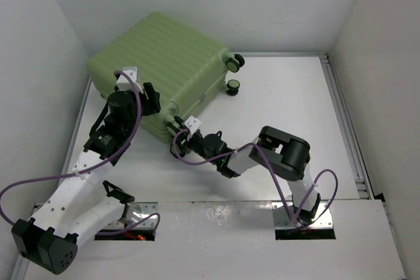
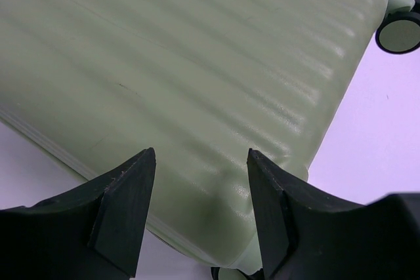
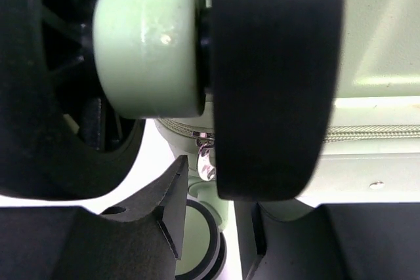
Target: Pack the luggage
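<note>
From above, the luggage [image 1: 164, 63] is seen shut at the far left of the table [image 1: 295, 116], its contents hidden; packing is judged nearly done. At the left wrist, the left gripper [image 2: 200, 159] is held released over the ribbed shell. At the right wrist, the right gripper [image 3: 213, 188] is narrowly parted near the zipper pull [image 3: 205, 162], nothing clenched; zipping may remain.

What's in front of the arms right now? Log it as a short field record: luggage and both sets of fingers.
luggage: pale-green ribbed suitcase, closed, lying flat at the far left of the table
wheels: far pair at its right end
left fingers: apart, nothing between them, over the shell near its front edge
right fingers: narrow gap, beside the near wheel
zipper pull: silver, just beyond the right fingertips, not gripped
</note>
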Available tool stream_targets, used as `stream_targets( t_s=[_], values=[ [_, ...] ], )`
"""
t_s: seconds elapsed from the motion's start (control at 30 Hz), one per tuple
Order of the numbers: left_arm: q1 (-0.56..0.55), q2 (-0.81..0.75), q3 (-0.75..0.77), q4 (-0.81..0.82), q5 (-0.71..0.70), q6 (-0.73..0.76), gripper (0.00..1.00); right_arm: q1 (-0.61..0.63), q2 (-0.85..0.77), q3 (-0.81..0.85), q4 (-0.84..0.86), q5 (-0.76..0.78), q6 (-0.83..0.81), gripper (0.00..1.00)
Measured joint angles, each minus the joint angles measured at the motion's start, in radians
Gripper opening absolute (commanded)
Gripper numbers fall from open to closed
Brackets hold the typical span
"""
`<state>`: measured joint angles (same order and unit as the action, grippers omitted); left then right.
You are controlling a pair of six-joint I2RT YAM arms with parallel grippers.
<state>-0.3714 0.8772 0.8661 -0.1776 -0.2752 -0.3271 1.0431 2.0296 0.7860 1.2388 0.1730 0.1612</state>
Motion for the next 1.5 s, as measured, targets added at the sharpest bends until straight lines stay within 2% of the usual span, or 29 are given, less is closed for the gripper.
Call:
stream_targets(
  t_s=[0.2,0.3,0.33,0.47,0.6,0.77,1.0,1.17,1.27,1.5],
  values=[
    [0.0,0.002,-0.008,0.0,0.001,0.0,0.63,0.0,0.012,0.01,0.0,0.011,-0.009,0.21],
    [0.0,0.003,-0.008,0.0,0.002,0.0,0.63,0.0,0.019,0.014,0.005,0.01,-0.013,0.09],
    [0.0,0.003,-0.008,0.0,0.003,0.0,0.63,0.001,0.019,0.014,0.005,0.01,-0.018,0.02],
    [0.0,0.002,-0.02,0.001,0.03,0.013,0.65,0.001,0.019,0.014,0.007,0.0,-0.027,0.0],
    [0.0,0.002,-0.024,-0.017,0.115,0.097,0.73,-0.001,0.019,0.01,0.01,-0.008,-0.038,0.0],
    [0.038,0.001,0.021,-0.098,0.313,0.299,0.79,-0.015,0.009,-0.01,0.019,-0.034,-0.063,0.0],
    [0.155,-0.068,0.044,-0.23,0.653,0.608,0.78,-0.031,-0.01,-0.046,0.048,-0.088,-0.075,0.0],
    [0.193,0.047,0.2,-0.46,0.92,0.898,0.79,-0.046,-0.011,-0.053,0.057,-0.119,-0.075,0.0],
    [0.203,0.136,0.283,-0.598,1.029,1.082,0.84,-0.056,-0.011,-0.053,0.058,-0.134,-0.075,0.0],
    [0.192,0.325,0.484,-0.93,1.109,1.549,0.86,-0.063,-0.011,-0.053,0.058,-0.152,-0.074,0.0]
  ],
)
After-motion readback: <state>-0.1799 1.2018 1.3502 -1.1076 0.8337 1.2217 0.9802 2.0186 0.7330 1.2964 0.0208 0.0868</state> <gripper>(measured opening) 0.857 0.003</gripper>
